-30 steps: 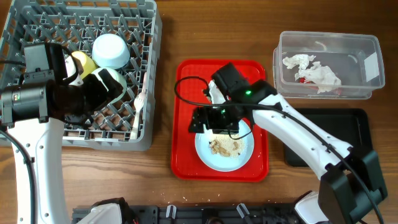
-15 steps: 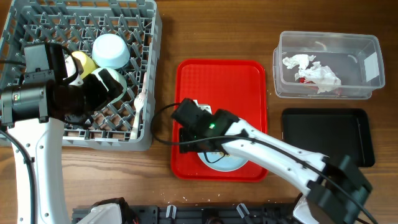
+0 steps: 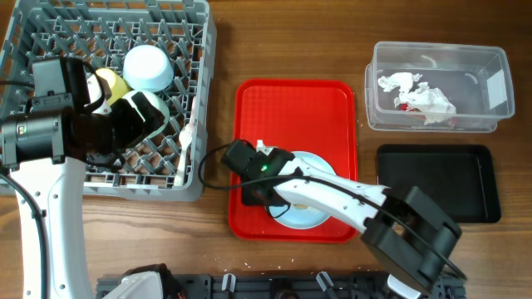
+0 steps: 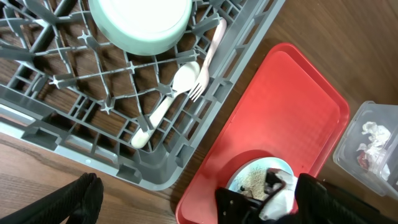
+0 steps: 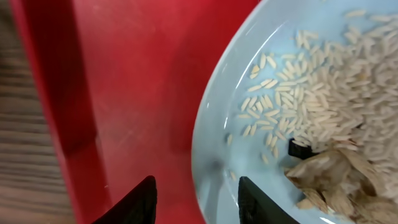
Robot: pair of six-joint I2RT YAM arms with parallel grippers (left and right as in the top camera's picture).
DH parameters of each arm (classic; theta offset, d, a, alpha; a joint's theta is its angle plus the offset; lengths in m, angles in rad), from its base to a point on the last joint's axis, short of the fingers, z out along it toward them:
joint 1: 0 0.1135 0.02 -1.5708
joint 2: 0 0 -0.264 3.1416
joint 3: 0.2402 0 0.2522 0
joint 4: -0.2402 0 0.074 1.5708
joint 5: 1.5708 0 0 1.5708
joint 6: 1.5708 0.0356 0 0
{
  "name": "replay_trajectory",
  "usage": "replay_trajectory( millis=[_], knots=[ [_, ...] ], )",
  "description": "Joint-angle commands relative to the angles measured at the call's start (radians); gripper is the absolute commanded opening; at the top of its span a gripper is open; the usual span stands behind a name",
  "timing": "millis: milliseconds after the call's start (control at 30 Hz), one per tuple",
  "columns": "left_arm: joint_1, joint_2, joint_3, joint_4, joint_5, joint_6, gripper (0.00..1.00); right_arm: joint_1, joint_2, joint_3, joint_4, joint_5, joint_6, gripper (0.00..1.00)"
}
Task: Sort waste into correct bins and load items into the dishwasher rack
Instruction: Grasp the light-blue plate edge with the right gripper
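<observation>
Right fingers (image 5: pixel 140 202): spread apart, holding nothing. They straddle the rack-side rim of the light blue plate (image 5: pixel 236 155). One is over the red tray (image 5: pixel 124 81), the other over the plate's inside. I cannot tell whether either touches.

The plate lies flat on the red tray, in the half nearer my base. It carries the food scraps (image 5: pixel 323 118), pale grains and beige flakes.

Left fingers (image 4: pixel 78 199): wide apart, nothing between them, hanging over the rack (image 4: pixel 74 124).

In the rack:
- pale green bowl (image 4: pixel 140 22)
- white spoon (image 4: pixel 165 102) and fork (image 4: pixel 208 59), lying together along the edge
- light blue bowl (image 3: pixel 148 66)
- yellow cup (image 3: pixel 110 83), just beside the light blue bowl

The clear tub (image 3: pixel 436 87) sits on the tabletop (image 3: pixel 216 50) at far right. It holds napkins (image 3: pixel 416 93) and a red wrapper (image 3: pixel 405 106). The black tray (image 3: pixel 440 183) is just beside the tub.
</observation>
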Motion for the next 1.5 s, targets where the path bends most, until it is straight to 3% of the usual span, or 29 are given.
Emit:
replay_trajectory(
  millis=[0, 133, 200, 233, 267, 933, 1467],
  knots=[
    [0.005, -0.006, -0.002, 0.003, -0.002, -0.009, 1.0, 0.016, 0.063, -0.002, 0.007, 0.024, 0.004, 0.34],
    [0.005, -0.006, -0.002, 0.003, -0.002, -0.009, 1.0, 0.026, 0.072, -0.002, 0.014, 0.025, 0.004, 0.3],
    [0.005, -0.006, -0.002, 0.003, -0.002, -0.009, 1.0, 0.026, 0.072, -0.002, 0.013, 0.028, 0.002, 0.17],
    [0.005, -0.006, -0.002, 0.003, -0.002, -0.009, 1.0, 0.026, 0.072, -0.002, 0.011, 0.028, -0.004, 0.06],
    [0.005, -0.006, -0.002, 0.003, -0.002, -0.009, 1.0, 0.026, 0.072, -0.002, 0.01, 0.028, -0.015, 0.04],
    [0.005, -0.006, -0.002, 0.003, -0.002, -0.009, 1.0, 0.022, 0.07, 0.059, -0.196, 0.188, -0.101, 0.04],
    [0.005, -0.006, -0.002, 0.003, -0.003, -0.009, 1.0, 0.022, 0.07, 0.143, -0.375, 0.319, -0.024, 0.04]
  ],
)
